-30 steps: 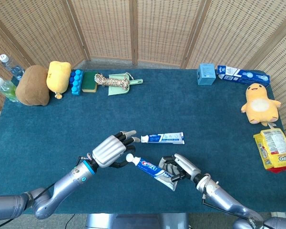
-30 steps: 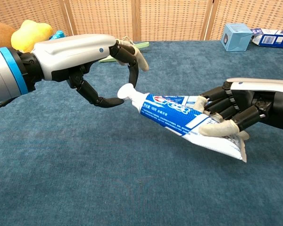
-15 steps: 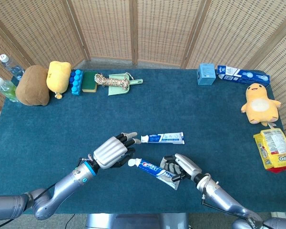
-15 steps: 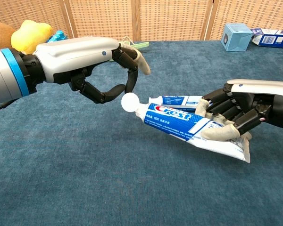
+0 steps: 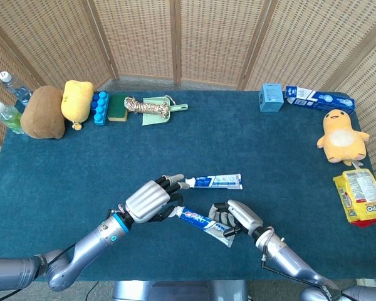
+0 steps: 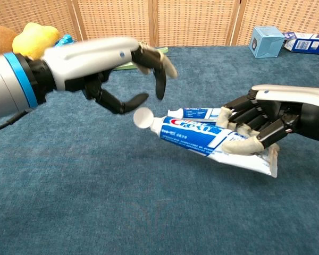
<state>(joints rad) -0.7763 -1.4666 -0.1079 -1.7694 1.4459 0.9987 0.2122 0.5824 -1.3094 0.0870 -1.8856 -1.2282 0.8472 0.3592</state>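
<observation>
wicker screens close off the back of a dark teal worktop [image 5: 62,169]. near its front edge the right hand [image 6: 266,125] is clamped around the flat end of a toothpaste tube [image 6: 202,139], holding it just above the cloth with its white cap [image 6: 143,117] pointing at the left hand [image 6: 103,64]. the left hand holds nothing: its fingers are curled but apart, thumb and fingertips hooked close over the cap without touching it, as far as the chest view shows. so the tube is lifted and presented, and the cap looks flipped open; putting the tube down appears to be what is left.

a second toothpaste tube [image 5: 214,182] lies flat on the cloth just behind the two hands, close enough to be brushed by the left fingers. well apart at the back sit a brown plush [image 5: 42,113], a yellow plush [image 5: 77,100], a blue box [image 5: 271,98] and a long toothpaste carton [image 5: 318,99]; a duck plush [image 5: 341,135] and a snack packet [image 5: 362,197] lie at the right edge.
</observation>
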